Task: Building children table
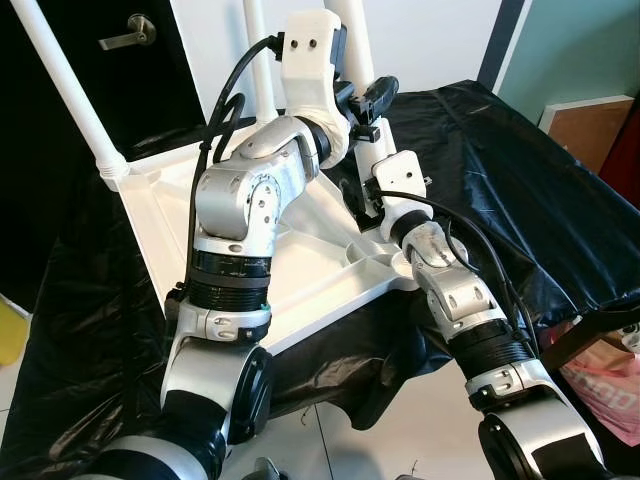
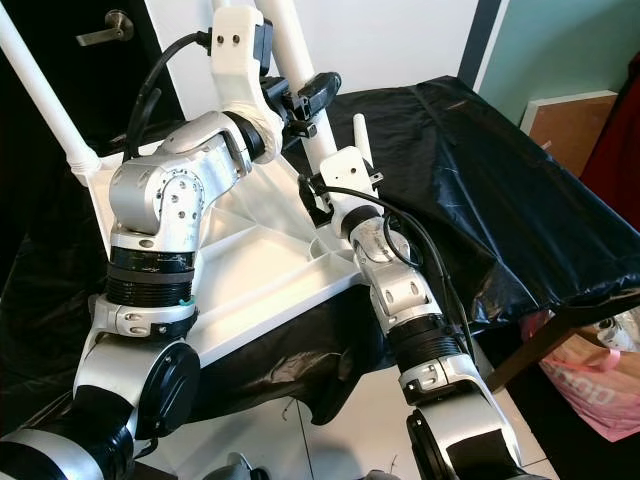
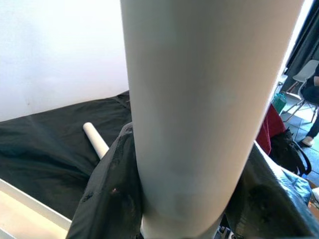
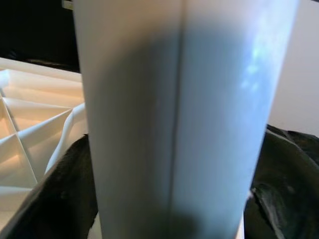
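Note:
The white children's table top (image 1: 160, 215) lies upside down on a black sheet (image 1: 520, 170), ribs facing up. Three white legs stand up from it: one at the left corner (image 1: 60, 85), one at the back (image 1: 258, 50), one on the right (image 2: 290, 35). My left gripper (image 2: 312, 97) is shut on the right leg high up, and its black fingers (image 3: 107, 199) press the tube (image 3: 199, 109) from both sides. My right gripper (image 2: 322, 195) is open around the same leg (image 4: 174, 99) near its base. A loose leg (image 3: 94, 139) lies on the sheet behind.
A dark door with a lever handle (image 1: 128, 35) stands at the back left. A brown board (image 1: 590, 125) leans at the right and a pink bag (image 1: 612, 392) sits on the floor. In the left wrist view, a chair (image 3: 309, 74) and a red bag (image 3: 271, 129) stand beyond the table.

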{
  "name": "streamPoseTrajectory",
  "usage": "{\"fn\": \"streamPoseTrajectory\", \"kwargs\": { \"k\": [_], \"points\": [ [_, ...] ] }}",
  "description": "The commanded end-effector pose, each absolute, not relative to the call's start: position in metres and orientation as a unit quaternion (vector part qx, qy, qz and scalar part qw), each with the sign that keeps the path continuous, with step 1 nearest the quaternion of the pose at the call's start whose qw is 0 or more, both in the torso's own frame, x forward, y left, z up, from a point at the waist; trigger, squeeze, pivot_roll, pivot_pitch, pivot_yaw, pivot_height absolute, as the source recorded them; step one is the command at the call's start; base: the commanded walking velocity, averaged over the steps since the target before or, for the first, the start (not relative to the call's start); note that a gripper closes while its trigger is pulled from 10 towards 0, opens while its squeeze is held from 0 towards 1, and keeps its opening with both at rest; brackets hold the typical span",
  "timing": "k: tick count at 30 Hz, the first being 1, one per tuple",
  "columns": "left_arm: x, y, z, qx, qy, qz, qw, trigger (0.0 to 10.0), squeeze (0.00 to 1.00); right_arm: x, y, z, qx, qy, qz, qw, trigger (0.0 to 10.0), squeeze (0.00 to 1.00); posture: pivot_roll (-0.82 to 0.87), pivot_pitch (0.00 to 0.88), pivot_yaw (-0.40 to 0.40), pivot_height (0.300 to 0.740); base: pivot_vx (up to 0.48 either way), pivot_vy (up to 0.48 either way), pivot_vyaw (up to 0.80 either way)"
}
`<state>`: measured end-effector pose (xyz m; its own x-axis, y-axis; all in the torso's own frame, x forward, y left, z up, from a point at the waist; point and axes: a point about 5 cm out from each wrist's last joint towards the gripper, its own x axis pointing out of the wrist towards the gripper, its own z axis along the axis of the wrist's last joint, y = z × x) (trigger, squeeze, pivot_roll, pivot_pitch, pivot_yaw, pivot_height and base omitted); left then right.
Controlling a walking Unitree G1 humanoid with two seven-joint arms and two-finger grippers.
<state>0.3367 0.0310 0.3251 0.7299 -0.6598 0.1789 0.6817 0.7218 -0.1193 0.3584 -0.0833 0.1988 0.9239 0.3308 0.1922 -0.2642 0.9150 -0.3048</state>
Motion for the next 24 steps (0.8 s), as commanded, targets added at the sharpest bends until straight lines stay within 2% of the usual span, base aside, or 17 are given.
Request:
{"fn": "streamPoseTrajectory", "kwargs": {
  "k": [1, 4, 5, 6, 7, 17, 18, 19, 20, 21, 22, 24],
  "points": [
    [0.3289, 0.0197, 0.3329, -0.091, -0.070, -0.391, 0.913, 10.0, 0.00, 0.3596, -0.0789, 0.1993, -0.139, -0.123, 0.157, 0.970, 4.1, 0.00, -0.08, 0.000, 0.016, 0.740, 0.000, 0.000, 0.00],
    [0.3288, 0.0196, 0.3333, -0.092, -0.070, -0.390, 0.913, 10.0, 0.00, 0.3595, -0.0788, 0.1985, -0.140, -0.122, 0.157, 0.970, 4.1, 0.00, -0.08, 0.000, 0.016, 0.740, 0.000, 0.000, 0.00],
    [0.3285, 0.0194, 0.3337, -0.092, -0.071, -0.390, 0.913, 10.0, 0.00, 0.3598, -0.0786, 0.1973, -0.139, -0.121, 0.158, 0.970, 1.2, 0.00, -0.08, 0.000, 0.014, 0.740, 0.000, 0.000, 0.00],
    [0.3285, 0.0194, 0.3337, -0.092, -0.071, -0.390, 0.913, 10.0, 0.00, 0.3598, -0.0786, 0.1973, -0.139, -0.121, 0.158, 0.970, 1.2, 0.00, -0.08, 0.000, 0.014, 0.740, 0.000, 0.000, 0.00],
    [0.3282, 0.0188, 0.3341, -0.093, -0.072, -0.390, 0.913, 10.0, 0.00, 0.3604, -0.0792, 0.1960, -0.136, -0.117, 0.157, 0.971, 0.0, 0.00, -0.08, 0.000, 0.014, 0.740, 0.000, 0.000, 0.00],
    [0.3272, 0.0173, 0.3346, -0.093, -0.074, -0.390, 0.913, 10.0, 0.00, 0.3629, -0.0813, 0.1917, -0.122, -0.107, 0.144, 0.976, 0.0, 0.00, -0.08, 0.000, 0.014, 0.740, 0.000, 0.000, 0.00],
    [0.3270, 0.0171, 0.3352, -0.090, -0.078, -0.390, 0.913, 10.0, 0.00, 0.3635, -0.0819, 0.1918, -0.120, -0.108, 0.140, 0.977, 0.7, 0.00, -0.08, 0.000, 0.016, 0.740, 0.000, 0.000, 0.00],
    [0.3252, 0.0174, 0.3366, -0.081, -0.095, -0.394, 0.910, 10.0, 0.00, 0.3643, -0.0829, 0.1921, -0.116, -0.107, 0.135, 0.978, 10.0, 0.00, -0.08, 0.000, 0.016, 0.740, 0.000, 0.000, 0.00],
    [0.3252, 0.0174, 0.3366, -0.081, -0.095, -0.394, 0.910, 10.0, 0.00, 0.3643, -0.0829, 0.1921, -0.116, -0.107, 0.135, 0.978, 10.0, 0.00, -0.08, 0.000, 0.016, 0.740, 0.000, 0.000, 0.00],
    [0.3240, 0.0175, 0.3370, -0.081, -0.103, -0.400, 0.907, 10.0, 0.89, 0.3650, -0.0838, 0.1924, -0.114, -0.106, 0.132, 0.979, 10.0, 0.00, -0.08, 0.001, 0.016, 0.740, 0.000, 0.000, 0.00],
    [0.3226, 0.0176, 0.3371, -0.087, -0.107, -0.408, 0.903, 10.0, 1.00, 0.3655, -0.0845, 0.1927, -0.112, -0.106, 0.130, 0.979, 10.0, 0.00, -0.08, 0.001, 0.016, 0.740, 0.000, 0.000, 0.00],
    [0.3217, 0.0177, 0.3370, -0.091, -0.109, -0.413, 0.900, 10.0, 1.00, 0.3659, -0.0850, 0.1929, -0.109, -0.105, 0.129, 0.980, 10.0, 0.00, -0.08, 0.001, 0.015, 0.740, 0.000, 0.000, 0.00]
  ]
}}
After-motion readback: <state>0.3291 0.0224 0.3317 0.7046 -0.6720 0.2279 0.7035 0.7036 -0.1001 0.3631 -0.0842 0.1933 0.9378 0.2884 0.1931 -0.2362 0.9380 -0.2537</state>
